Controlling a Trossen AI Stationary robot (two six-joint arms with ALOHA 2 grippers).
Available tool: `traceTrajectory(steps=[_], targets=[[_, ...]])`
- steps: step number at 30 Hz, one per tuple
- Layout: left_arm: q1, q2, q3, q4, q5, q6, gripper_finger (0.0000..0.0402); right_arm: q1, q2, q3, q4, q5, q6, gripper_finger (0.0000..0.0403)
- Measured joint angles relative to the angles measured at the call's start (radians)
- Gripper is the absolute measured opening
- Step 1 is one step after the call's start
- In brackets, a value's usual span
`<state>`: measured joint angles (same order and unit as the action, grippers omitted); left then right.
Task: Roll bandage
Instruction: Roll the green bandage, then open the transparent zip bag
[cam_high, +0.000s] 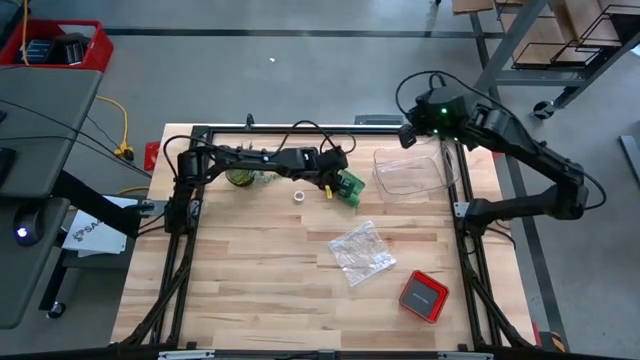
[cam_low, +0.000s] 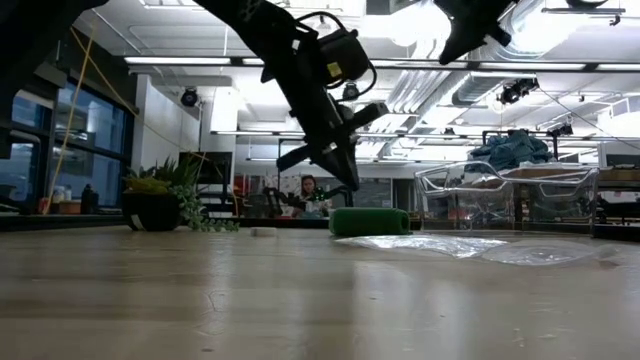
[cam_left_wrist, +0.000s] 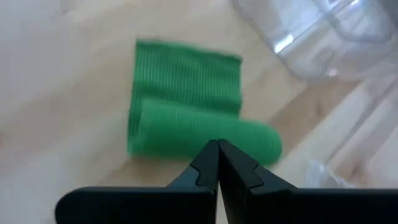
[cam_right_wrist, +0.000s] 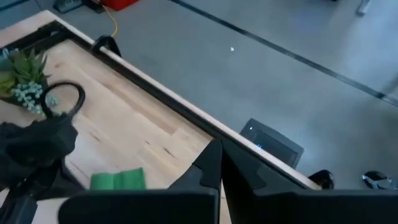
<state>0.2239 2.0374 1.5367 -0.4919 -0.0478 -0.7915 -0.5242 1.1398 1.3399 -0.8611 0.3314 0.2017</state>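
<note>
Table (cam_high: 260, 290) — bandage (cam_high: 350, 188) (half-rolled) — left claw (cam_high: 333, 186)

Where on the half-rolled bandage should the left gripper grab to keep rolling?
Probably the rolled end of the bandage, from above, one finger on each side of the cylinder. A flat tail still lies unrolled on the table beyond it, so rolling should head that way. The left gripper is shut just above the roll.

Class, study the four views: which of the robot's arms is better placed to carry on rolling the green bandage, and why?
Left. The left gripper, fingers shut, hovers right beside the partly rolled bandage. The right gripper, also shut, is raised near the table's far edge, beyond the clear plastic container.
</note>
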Motion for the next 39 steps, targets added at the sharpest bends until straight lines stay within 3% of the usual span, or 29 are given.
traceTrajectory(steps=[7,13,21,31,39], targets=[[-0.027,0.036,0.001,-0.008,0.104,-0.011,0.0000,-0.036,-0.016,0.000,-0.041,0.001,0.007,0.0000],[-0.028,0.104,-0.001,-0.003,0.094,-0.025,0.0000,-0.052,-0.016,0.000,-0.037,0.000,0.008,0.0000],[0.000,0.128,0.002,0.148,0.080,-0.065,0.0000,-0.052,-0.016,0.000,-0.037,-0.013,0.026,0.0000],[0.050,0.016,0.067,0.187,0.062,0.043,0.0000,-0.052,-0.016,0.000,-0.036,-0.013,0.016,0.0000],[0.050,-0.201,0.082,0.198,-0.016,0.354,0.0000,-0.052,-0.015,0.000,-0.037,-0.026,-0.006,0.0000]])
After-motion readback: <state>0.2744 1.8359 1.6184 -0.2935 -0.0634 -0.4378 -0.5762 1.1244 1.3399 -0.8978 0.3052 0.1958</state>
